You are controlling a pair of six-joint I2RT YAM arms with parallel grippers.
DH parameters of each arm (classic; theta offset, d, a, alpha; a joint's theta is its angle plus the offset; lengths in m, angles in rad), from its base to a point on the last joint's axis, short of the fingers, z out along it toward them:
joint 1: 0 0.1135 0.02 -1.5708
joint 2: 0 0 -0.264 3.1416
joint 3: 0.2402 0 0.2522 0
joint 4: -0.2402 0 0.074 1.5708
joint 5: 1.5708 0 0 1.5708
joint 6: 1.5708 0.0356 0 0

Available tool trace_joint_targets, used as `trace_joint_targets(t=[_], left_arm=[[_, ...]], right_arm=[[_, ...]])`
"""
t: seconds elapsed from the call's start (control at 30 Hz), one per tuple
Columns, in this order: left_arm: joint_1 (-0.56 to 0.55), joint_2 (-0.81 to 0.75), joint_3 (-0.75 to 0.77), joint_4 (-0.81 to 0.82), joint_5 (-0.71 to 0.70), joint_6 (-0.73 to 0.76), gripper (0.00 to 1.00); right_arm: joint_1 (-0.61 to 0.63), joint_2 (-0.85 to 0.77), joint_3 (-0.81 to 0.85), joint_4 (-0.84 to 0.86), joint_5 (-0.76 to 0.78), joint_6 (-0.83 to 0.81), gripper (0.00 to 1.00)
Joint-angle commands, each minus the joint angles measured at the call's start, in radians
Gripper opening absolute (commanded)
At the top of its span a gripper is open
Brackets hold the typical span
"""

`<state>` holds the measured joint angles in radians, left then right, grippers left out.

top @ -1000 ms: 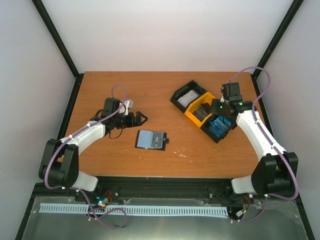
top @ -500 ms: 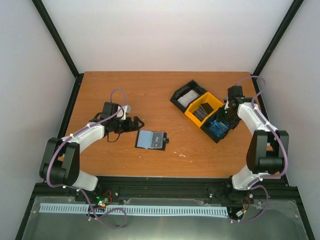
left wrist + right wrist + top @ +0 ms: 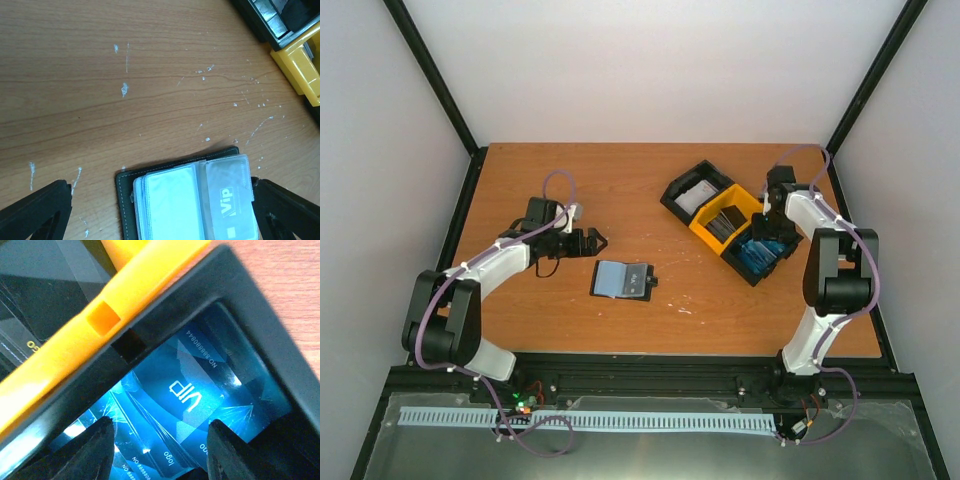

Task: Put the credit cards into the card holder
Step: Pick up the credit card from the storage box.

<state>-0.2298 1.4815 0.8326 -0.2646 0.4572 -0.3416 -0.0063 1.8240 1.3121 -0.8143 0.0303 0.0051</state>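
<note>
Right gripper [image 3: 159, 440]: I have it nose-down over the near end compartment of the three-compartment black-and-yellow plastic tray [image 3: 672, 195]. Its jaws are parted and nothing is pinched between them.
Credit cards: the thin, glossy bright blue plastic cards [image 3: 190, 395] lie fanned and overlapping in that compartment, VIP lettering up. They sit low behind the black wall, so I judge the fingers must reach down inside to catch an edge.
Card holder: the small black folding wallet-like case [image 3: 622, 280] lies spread open on the brown wooden table [image 3: 570, 180], well apart from the tray. Its clear pockets face up, ready to take a card, and one pocket already shows a pale VIP card.
Left gripper [image 3: 594, 240]: it is spread fully and holds nothing. In its wrist view the two fingers [image 3: 35, 212] frame the holder. My guess is that it waits there to steady the case.
Step in hand: picking a blue card.
Risk: the slick cards overlap, so two may lift together.
</note>
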Motion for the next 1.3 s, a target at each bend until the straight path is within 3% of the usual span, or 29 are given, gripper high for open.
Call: trace_joint_targets(t=[0.0,0.17,0.5,0.83,1.27], left_arm=[[0.011,-0.001,0.04,-0.021,-0.036,0.039,1.0],[0.011,0.006,0.039,-0.009,-0.025,0.038,1.0],[0.011,0.023,0.044,-0.005,-0.024,0.036,1.0],[0.012,0.028,0.046,-0.004,-0.025,0.039,1.0],[0.011,0.027,0.045,-0.003,-0.021,0.036,1.0]], right_arm=[[-0.003,0.028,0.004,-0.002,-0.003,-0.078,0.51],[-0.003,0.045,-0.007,0.01,-0.03,-0.091,0.53],[-0.003,0.084,-0.006,0.03,0.065,-0.077,0.51],[-0.003,0.068,0.006,0.037,0.09,-0.069,0.34],[-0.003,0.025,0.028,0.037,0.137,-0.062,0.32]])
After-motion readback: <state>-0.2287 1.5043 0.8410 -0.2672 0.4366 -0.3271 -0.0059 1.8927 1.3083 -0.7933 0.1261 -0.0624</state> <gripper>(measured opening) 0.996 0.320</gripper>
